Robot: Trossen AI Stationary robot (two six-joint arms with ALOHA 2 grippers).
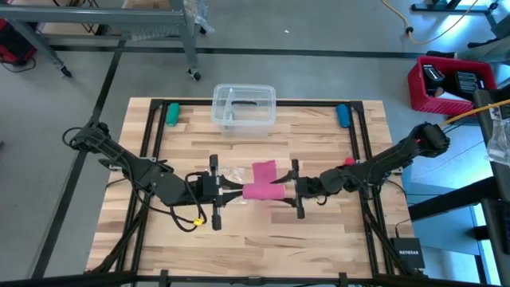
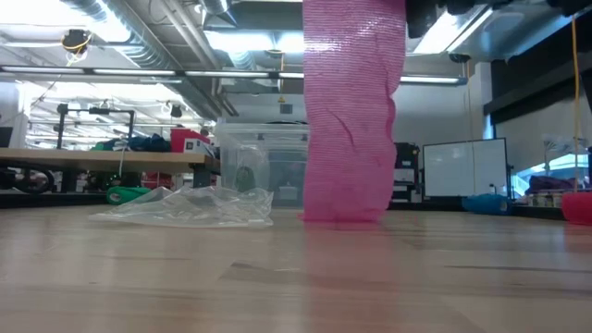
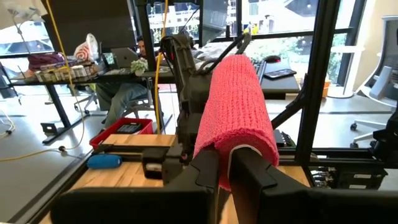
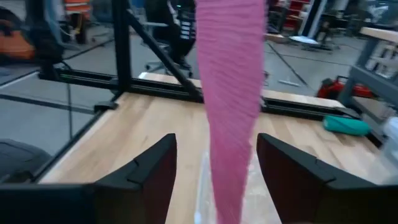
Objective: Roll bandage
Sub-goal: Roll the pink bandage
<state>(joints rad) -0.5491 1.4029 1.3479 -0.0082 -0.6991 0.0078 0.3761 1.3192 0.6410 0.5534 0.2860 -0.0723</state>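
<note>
At the centre of the pale wooden table, the left gripper is pinched tight on one end of the soft pink elastic bandage, part rolled into a cylinder held above the boards. A loose tail of the same fabric hangs from the roll down to the tabletop beside a crumpled clear plastic wrapper. The right gripper faces the roll's other end with its fingers spread wide on either side of the hanging strip, gripping nothing. A clear plastic tub stands at the table's far edge.
</note>
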